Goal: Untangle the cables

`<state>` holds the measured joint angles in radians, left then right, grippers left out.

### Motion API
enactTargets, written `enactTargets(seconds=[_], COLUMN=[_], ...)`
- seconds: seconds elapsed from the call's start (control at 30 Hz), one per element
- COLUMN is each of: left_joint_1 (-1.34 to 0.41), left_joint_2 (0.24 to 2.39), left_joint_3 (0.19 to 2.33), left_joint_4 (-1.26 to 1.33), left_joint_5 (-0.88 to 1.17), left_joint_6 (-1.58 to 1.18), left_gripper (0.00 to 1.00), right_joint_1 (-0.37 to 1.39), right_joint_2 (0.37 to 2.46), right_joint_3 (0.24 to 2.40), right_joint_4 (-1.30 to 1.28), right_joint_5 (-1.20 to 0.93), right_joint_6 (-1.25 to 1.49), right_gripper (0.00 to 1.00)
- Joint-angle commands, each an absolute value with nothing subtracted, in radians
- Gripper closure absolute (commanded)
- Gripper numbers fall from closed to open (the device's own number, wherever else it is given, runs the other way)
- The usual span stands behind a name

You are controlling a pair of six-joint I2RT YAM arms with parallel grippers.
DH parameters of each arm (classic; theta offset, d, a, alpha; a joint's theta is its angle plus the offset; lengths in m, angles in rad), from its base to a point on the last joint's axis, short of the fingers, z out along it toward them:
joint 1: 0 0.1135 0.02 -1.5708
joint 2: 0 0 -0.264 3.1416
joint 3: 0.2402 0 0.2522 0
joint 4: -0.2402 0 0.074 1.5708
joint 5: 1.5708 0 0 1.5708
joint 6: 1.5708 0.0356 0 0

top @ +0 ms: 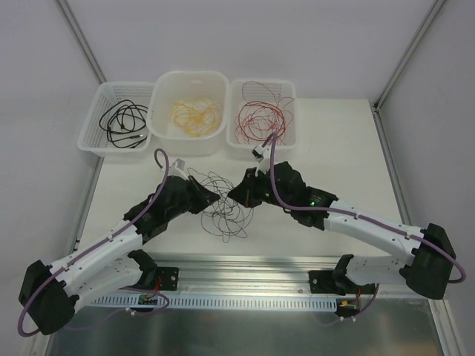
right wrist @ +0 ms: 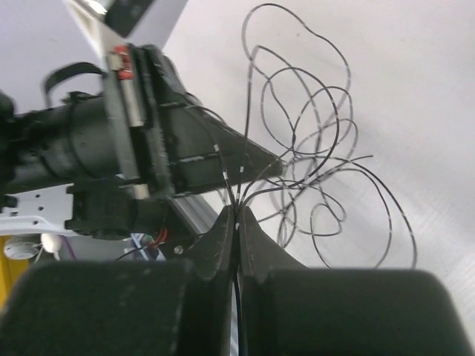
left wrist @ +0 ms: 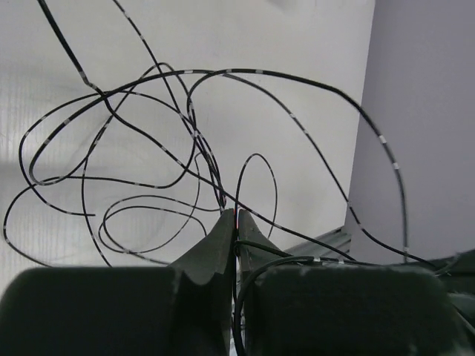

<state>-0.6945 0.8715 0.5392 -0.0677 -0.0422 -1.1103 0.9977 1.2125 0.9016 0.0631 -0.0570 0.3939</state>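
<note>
A loose tangle of thin black cables (top: 226,206) hangs over the white table between my two grippers. My left gripper (top: 205,199) is shut on strands at the tangle's left side; in the left wrist view the closed jaws (left wrist: 236,215) pinch black cable, with loops (left wrist: 148,148) spreading over the table beyond. My right gripper (top: 239,194) is shut on strands at the tangle's right side; in the right wrist view the closed jaws (right wrist: 237,211) pinch black cable, and loops (right wrist: 312,148) fan out past them. The left arm (right wrist: 148,148) shows close behind.
Three white baskets stand at the back: left one (top: 96,122) holds black cables, middle one (top: 165,89) yellow-orange cables, right one (top: 291,137) red cables. The table's near edge meets a metal rail (top: 245,267). A grey wall (left wrist: 423,111) rises at the right.
</note>
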Motion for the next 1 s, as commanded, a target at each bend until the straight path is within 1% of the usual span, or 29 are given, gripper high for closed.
enactTargets(seconds=[0.0,0.07,0.13,0.2,0.23,0.3,0.33,0.4,0.5,0.57,0.6,0.67,0.83,0.97], left_joint_1=[-0.699,-0.699,-0.699,-0.698,-0.698,-0.699,-0.699,-0.699,-0.698,-0.695,-0.690,-0.674,-0.621,-0.531], left_joint_2=[0.816,0.790,0.773,0.767,0.765,0.770,0.772,0.779,0.790,0.796,0.801,0.814,0.859,0.908], left_joint_3=[0.564,0.577,0.607,0.636,0.675,0.718,0.759,0.822,0.888,0.957,0.978,1.073,1.232,1.362], left_joint_4=[-0.032,-0.035,-0.043,-0.067,-0.077,-0.116,-0.129,-0.158,-0.185,-0.198,-0.207,-0.218,-0.253,-0.282], left_joint_5=[-0.106,-0.132,-0.153,-0.169,-0.190,-0.213,-0.225,-0.267,-0.317,-0.350,-0.357,-0.376,-0.374,-0.397], left_joint_6=[-1.062,-1.032,-0.996,-0.967,-0.935,-0.905,-0.879,-0.838,-0.773,-0.746,-0.717,-0.665,-0.580,-0.511], left_gripper=[1.00,1.00,1.00,1.00,1.00,1.00,1.00,1.00,1.00,1.00,1.00,1.00,1.00,1.00], right_joint_1=[1.003,1.002,1.002,1.002,1.003,1.003,1.005,1.006,1.006,1.005,1.005,1.005,1.006,1.005], right_joint_2=[1.155,1.138,1.115,1.083,1.072,1.046,1.025,1.000,0.942,0.889,0.865,0.800,0.680,0.631], right_joint_3=[0.891,0.891,0.908,0.931,0.939,0.959,0.982,1.018,1.037,1.045,1.045,1.037,0.990,0.948], right_joint_4=[0.005,-0.072,-0.150,-0.196,-0.218,-0.285,-0.338,-0.392,-0.468,-0.512,-0.523,-0.558,-0.594,-0.606], right_joint_5=[0.033,0.058,0.086,0.089,0.094,0.101,0.109,0.121,0.132,0.143,0.146,0.164,0.264,0.319], right_joint_6=[0.362,0.350,0.330,0.310,0.287,0.258,0.235,0.207,0.160,0.134,0.123,0.094,0.055,0.048], right_gripper=[0.97,0.93,0.75,0.56,0.41,0.32,0.25,0.17,0.10,0.07,0.04,0.00,0.00,0.00])
